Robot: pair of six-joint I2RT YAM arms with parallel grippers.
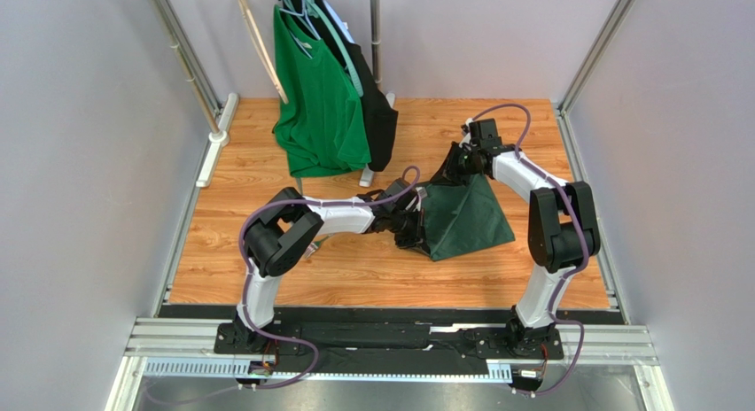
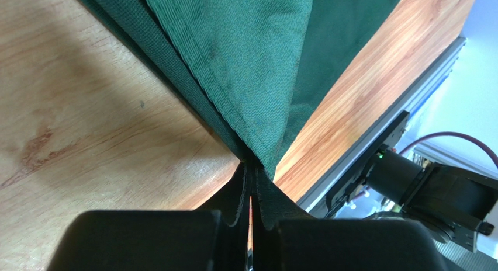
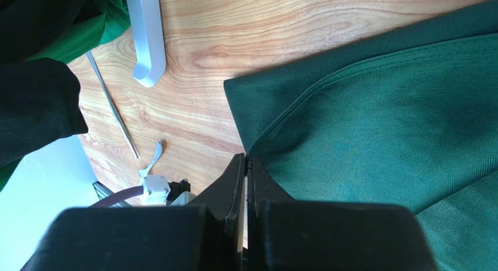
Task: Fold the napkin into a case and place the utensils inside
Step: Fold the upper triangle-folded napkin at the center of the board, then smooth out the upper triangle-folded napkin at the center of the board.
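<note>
The dark green napkin [image 1: 468,218] lies partly folded on the wooden table [image 1: 230,189], right of centre. My left gripper [image 1: 416,223] is at its left edge. In the left wrist view that gripper [image 2: 252,164] is shut on a corner of the napkin [image 2: 251,55], and the layers fan out from its tips. My right gripper [image 1: 451,170] holds the cloth's far top corner. The right wrist view shows it [image 3: 246,161] shut on the napkin's [image 3: 380,119] hemmed edge. A utensil shows on the table, left of the napkin.
A clothes rack stands at the back with a bright green T-shirt [image 1: 315,101] and a black garment [image 1: 378,119]. Its grey foot [image 3: 146,37] and a thin metal rod [image 3: 114,107] lie close to my right gripper. Metal frame rails border the table.
</note>
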